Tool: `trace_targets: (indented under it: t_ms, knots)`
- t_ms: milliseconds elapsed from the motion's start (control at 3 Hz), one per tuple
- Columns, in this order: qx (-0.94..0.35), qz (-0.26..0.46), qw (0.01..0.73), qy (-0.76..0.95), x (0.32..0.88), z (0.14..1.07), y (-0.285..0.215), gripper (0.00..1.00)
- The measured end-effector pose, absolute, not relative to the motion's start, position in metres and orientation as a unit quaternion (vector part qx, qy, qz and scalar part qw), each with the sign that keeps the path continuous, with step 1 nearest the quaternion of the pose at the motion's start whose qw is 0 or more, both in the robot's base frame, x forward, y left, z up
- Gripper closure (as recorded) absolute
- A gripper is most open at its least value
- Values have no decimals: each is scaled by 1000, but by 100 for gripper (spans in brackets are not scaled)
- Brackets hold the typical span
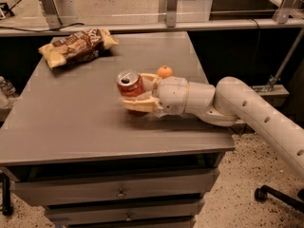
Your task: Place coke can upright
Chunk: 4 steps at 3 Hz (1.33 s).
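Grey counter (71, 127) carries a snack bag (76, 45) at eleven o'clock and an orange (165, 71) at one o'clock. Near centre, the coke can (128, 82) stands almost upright, pull-tab end up, likely being set down. Reaching from three o'clock, the pincer (133, 91) is clenched on its sides, parted only by the can's width.

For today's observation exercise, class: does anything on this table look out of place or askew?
Only the coke can: it leans slightly, clasped in the gripper at the table's middle, not standing free. Nothing looks spilled.
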<state>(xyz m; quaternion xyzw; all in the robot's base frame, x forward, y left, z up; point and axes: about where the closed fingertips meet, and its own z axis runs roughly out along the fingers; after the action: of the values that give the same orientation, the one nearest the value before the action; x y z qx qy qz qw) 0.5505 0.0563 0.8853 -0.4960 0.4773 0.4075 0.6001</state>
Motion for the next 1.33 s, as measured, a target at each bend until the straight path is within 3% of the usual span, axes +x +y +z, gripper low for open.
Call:
trace_targets:
  t_ms: [667, 1333]
  knots:
    - [-519, 425, 573, 471, 547, 874, 48, 100]
    - [-519, 425, 573, 471, 547, 877, 48, 59]
